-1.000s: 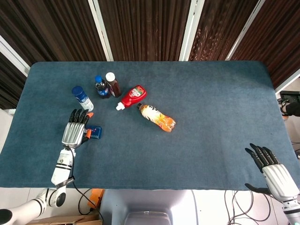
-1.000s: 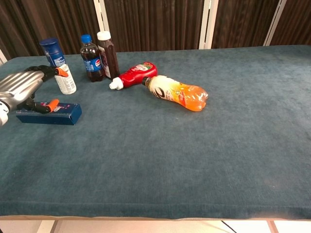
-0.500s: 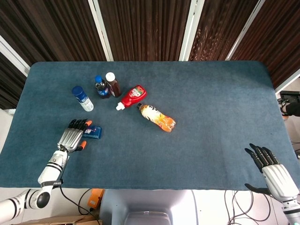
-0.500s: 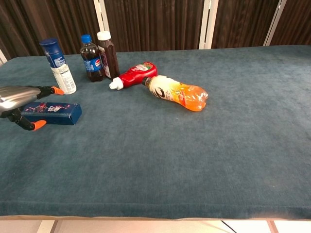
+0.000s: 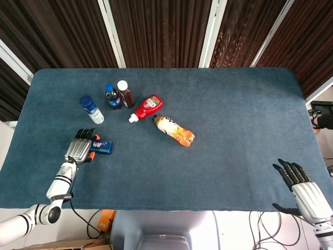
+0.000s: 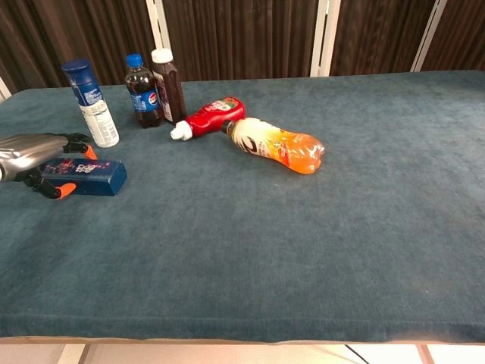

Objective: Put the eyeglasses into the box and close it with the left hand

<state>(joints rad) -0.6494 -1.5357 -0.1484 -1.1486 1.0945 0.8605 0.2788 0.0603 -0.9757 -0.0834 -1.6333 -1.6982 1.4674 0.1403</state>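
Where felt-like blue cloth spreads, metallic left hand (image 6: 30,154) clasping glossy oblong box (image 6: 89,176), right hand (image 5: 304,188) splayed.

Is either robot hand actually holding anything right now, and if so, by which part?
The left hand is closed around the near end of the blue box lying on the table. The right hand holds nothing, its fingers spread.

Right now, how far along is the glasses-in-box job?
Looks done: the blue box lies flat and appears closed; no eyeglasses show anywhere on the table, so they may be inside, though that cannot be confirmed. In hand: the left hand rests at the box's left end, fingers curled over it. Left: likely just closing on the box. The right hand sits idle at the table's near edge.
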